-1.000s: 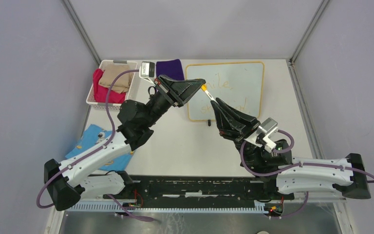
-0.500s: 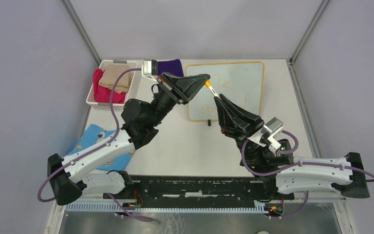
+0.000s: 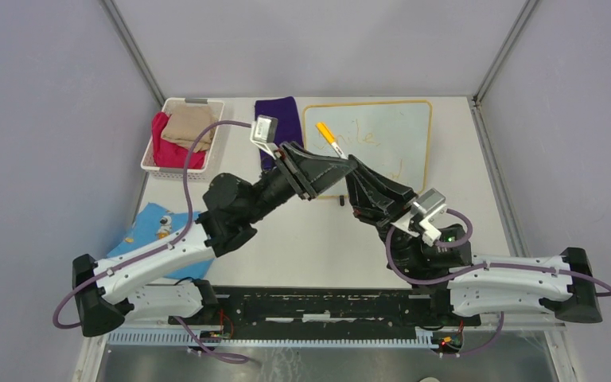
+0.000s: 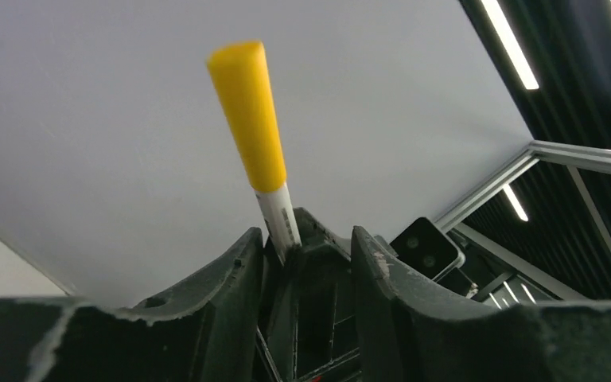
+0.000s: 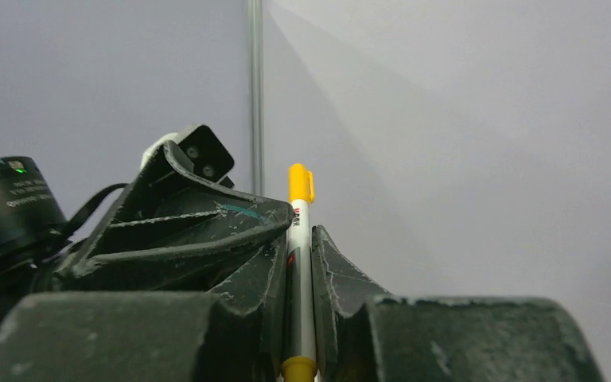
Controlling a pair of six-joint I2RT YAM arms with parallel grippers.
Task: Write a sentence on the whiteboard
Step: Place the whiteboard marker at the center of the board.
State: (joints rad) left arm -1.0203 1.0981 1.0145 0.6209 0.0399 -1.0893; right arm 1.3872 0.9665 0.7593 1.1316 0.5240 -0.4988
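The right gripper (image 5: 301,235) is closed on the marker (image 3: 330,142), both fingers pressed flat to its white barrel. The yellow cap with its clip stands clear above the fingertips, and a yellow end shows below them. In the top view the marker slants out from the gripper toward 11 o'clock.

The left gripper (image 4: 306,239) meets the right one tip to tip from 9 o'clock. Its jaws stand apart with a wide gap. The marker rises through that gap close to one finger, and the far finger is clear of it.

The whiteboard (image 3: 404,126) lies flat on the table from 12 to 2 o'clock of the grippers, and its near left corner is hidden under them. The capped end of the marker shows over the board's left part. The sentence (image 3: 363,137) is faint orange writing on the board. Letters of the upper line show just right of the marker, while the lower line is mostly covered by the right gripper.

Further out, a purple cloth (image 3: 278,115) lies at 11 o'clock, just left of the board. A white basket (image 3: 156,163) of folded cloths sits at 10 o'clock, and a blue cloth (image 3: 153,227) lies at 8 o'clock beside the left arm.
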